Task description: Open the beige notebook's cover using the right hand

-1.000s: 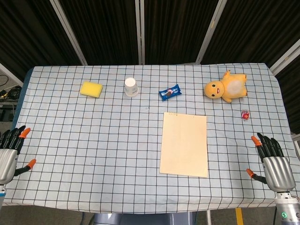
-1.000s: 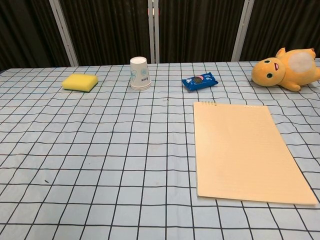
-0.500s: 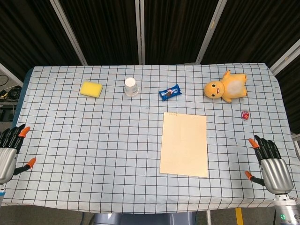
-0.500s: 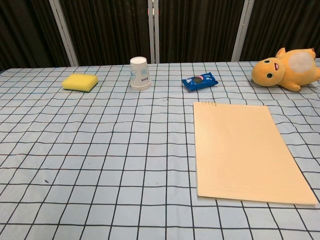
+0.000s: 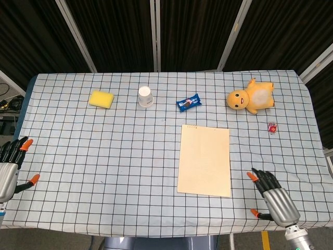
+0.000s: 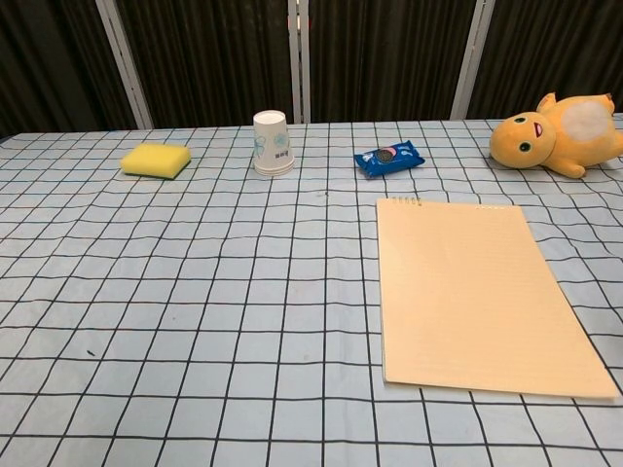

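While lying flat and closed on the white tablecloth with a black grid (image 5: 104,156), the beige rectangular notebook (image 5: 204,160) sits right of the table's centre, its bound short edge with small spiral holes turned toward the far side. Sits with long edges running near to far, cover down, nothing resting on it.

Near the front right corner of the table: the right hand (image 5: 274,200), grey-backed with black fingers and orange tips (image 5: 250,176), fingers apart and straight, holding nothing. Hovers or rests near the notebook's near right corner, apart from it; cannot tell from the head view whether it touches the cloth. Not seen in the chest view.

At the far left edge of the head view: the left hand (image 5: 9,169), same grey and black build with orange tips, fingers spread, empty, well apart from the notebook.

Along the far side of the table, left to right: a yellow rectangular sponge (image 5: 101,98), a white paper cup standing upside down (image 5: 145,96), a blue snack packet with a dark biscuit printed on it (image 5: 188,102), and a yellow-orange plush toy lying on its side (image 5: 251,97). Just right of the notebook's far end, near the plush: a small red-and-pink wrapped item (image 5: 271,127), too small to identify.
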You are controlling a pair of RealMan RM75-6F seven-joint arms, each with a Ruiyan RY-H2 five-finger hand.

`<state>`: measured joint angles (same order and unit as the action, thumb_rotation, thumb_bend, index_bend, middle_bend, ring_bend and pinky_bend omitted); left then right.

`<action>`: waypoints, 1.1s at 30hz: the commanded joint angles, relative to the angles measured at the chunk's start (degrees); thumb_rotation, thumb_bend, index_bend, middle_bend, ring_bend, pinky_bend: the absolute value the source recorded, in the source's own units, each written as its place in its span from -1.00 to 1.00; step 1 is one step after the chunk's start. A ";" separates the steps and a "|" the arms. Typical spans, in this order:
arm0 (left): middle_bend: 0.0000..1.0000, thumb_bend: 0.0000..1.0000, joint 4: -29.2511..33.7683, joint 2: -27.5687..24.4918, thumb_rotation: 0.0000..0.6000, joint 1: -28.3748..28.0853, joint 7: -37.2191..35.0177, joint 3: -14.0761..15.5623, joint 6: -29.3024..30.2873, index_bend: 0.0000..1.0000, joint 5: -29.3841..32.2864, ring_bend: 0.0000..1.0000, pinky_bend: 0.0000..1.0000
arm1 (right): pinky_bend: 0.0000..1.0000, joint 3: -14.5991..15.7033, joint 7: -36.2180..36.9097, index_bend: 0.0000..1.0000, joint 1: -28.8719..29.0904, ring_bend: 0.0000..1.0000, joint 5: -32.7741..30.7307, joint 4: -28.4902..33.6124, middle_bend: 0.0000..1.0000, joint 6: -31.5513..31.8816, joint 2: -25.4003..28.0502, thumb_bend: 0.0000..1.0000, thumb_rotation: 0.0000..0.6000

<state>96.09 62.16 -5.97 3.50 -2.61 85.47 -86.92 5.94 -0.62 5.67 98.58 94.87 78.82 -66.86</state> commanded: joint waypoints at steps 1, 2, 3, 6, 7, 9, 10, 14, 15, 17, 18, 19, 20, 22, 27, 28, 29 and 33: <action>-1.00 -0.51 -0.04 -0.11 1.00 0.08 -0.30 -0.14 0.19 -1.00 0.18 -1.00 -1.00 | -1.00 1.07 -2.70 -1.00 0.78 -1.00 1.41 0.04 -1.00 -2.03 -3.13 -0.88 1.00; -1.00 -0.51 -0.06 -0.14 1.00 0.11 -0.41 -0.19 0.26 -1.00 0.25 -1.00 -1.00 | -1.00 1.08 -3.31 -1.00 0.88 -1.00 1.53 -0.13 -1.00 -2.33 -3.86 -0.88 1.00; -1.00 -0.52 -0.07 -0.19 1.00 0.16 -0.58 -0.27 0.35 -1.00 0.37 -1.00 -1.00 | -1.00 1.05 -4.16 -1.00 0.99 -1.00 1.44 -0.44 -1.00 -2.84 -4.83 -0.88 1.00; -1.00 -0.52 -0.31 -0.20 1.00 0.25 -0.62 -0.45 0.59 -1.00 0.63 -1.00 -1.00 | -1.00 0.49 -6.12 -1.00 1.37 -1.00 0.74 -1.22 -1.00 -3.92 -7.06 -0.81 1.00; -1.00 -0.52 -0.34 -0.19 1.00 0.27 -0.63 -0.48 0.61 -1.00 0.69 -1.00 -1.00 | -1.00 0.13 -6.58 -1.00 1.52 -1.00 0.46 -1.56 -1.00 -4.12 -7.88 -0.79 1.00; -1.00 -0.52 -0.35 -0.21 1.00 0.27 -0.70 -0.50 0.59 -1.00 0.75 -1.00 -1.00 | -1.00 -0.59 -7.18 -1.00 1.80 -1.00 -0.10 -2.18 -1.00 -4.39 -9.23 -0.73 1.00; -1.00 -0.52 -0.36 -0.22 1.00 0.27 -0.72 -0.51 0.58 -1.00 0.79 -1.00 -1.00 | -1.00 -0.98 -7.62 -1.00 1.95 -1.00 -0.52 -2.63 -1.00 -4.63 -10.07 -0.71 1.00; -1.00 -0.52 -0.34 -0.18 1.00 0.22 -0.73 -0.55 0.57 -1.00 0.74 -1.00 -1.00 | -1.00 -2.23 -8.83 -1.00 2.64 -1.00 -2.25 -4.26 -1.00 -5.89 -13.28 -0.56 1.00; -1.00 -0.52 -0.34 -0.18 1.00 0.20 -0.74 -0.51 0.54 -1.00 0.67 -1.00 -1.00 | -1.00 -2.50 -9.14 -1.00 2.85 -1.00 -2.79 -4.78 -1.00 -6.32 -14.15 -0.54 1.00; -1.00 -0.52 -0.34 -0.17 1.00 0.19 -0.70 -0.43 0.53 -1.00 0.54 -1.00 -1.00 | -1.00 -2.80 -9.45 -1.00 3.12 -1.00 -3.43 -5.52 -1.00 -6.87 -15.28 -0.53 1.00; -1.00 -0.52 -0.35 -0.17 1.00 0.20 -0.65 -0.41 0.54 -1.00 0.50 -1.00 -1.00 | -1.00 -3.01 -9.68 -1.00 3.32 -1.00 -4.01 -6.20 -1.00 -7.38 -16.18 -0.54 1.00; -1.00 -0.52 -0.34 -0.17 1.00 0.21 -0.65 -0.41 0.56 -1.00 0.50 -1.00 -1.00 | -1.00 -3.13 -9.81 -1.00 3.42 -1.00 -4.40 -6.60 -1.00 -7.66 -16.70 -0.54 1.00; -1.00 -0.51 -0.33 -0.17 1.00 0.22 -0.68 -0.42 0.60 -1.00 0.51 -1.00 -1.00 | -1.00 -3.23 -9.90 -1.00 3.54 -1.00 -5.03 -7.16 -1.00 -8.16 -17.45 -0.54 1.00; -1.00 -0.52 -0.33 -0.19 1.00 0.26 -0.80 -0.45 0.70 -1.00 0.50 -1.00 -1.00 | -1.00 -3.31 -9.97 -1.00 3.70 -1.00 -6.00 -7.99 -1.00 -8.90 -18.49 -0.55 1.00; -1.00 -0.51 -0.41 -0.22 1.00 0.27 -0.99 -0.51 0.72 -1.00 0.59 -1.00 -1.00 | -1.00 -3.84 -9.76 -1.00 4.14 -1.00 -8.00 -10.33 -1.00 -10.15 -21.01 -0.54 1.00; -1.00 -0.51 -0.42 -0.20 1.00 0.26 -0.99 -0.51 0.73 -1.00 0.55 -1.00 -1.00 | -1.00 -4.01 -9.66 -1.00 4.28 -1.00 -8.36 -10.99 -1.00 -10.32 -21.64 -0.54 1.00; -1.00 -0.52 -0.43 -0.19 1.00 0.25 -1.00 -0.50 0.72 -1.00 0.52 -1.00 -1.00 | -1.00 -4.12 -9.65 -1.00 4.38 -1.00 -8.59 -11.43 -1.00 -10.46 -22.04 -0.53 1.00; -1.00 -0.52 -0.47 -0.15 1.00 0.22 -0.98 -0.50 0.72 -1.00 0.46 -1.00 -1.00 | -1.00 -4.40 -9.84 -1.00 4.78 -1.00 -9.29 -13.55 -1.00 -10.82 -23.79 -0.42 1.00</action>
<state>95.62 62.01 -5.75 2.52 -3.10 86.20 -86.46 1.70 -10.40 10.25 89.60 81.99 68.17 -90.05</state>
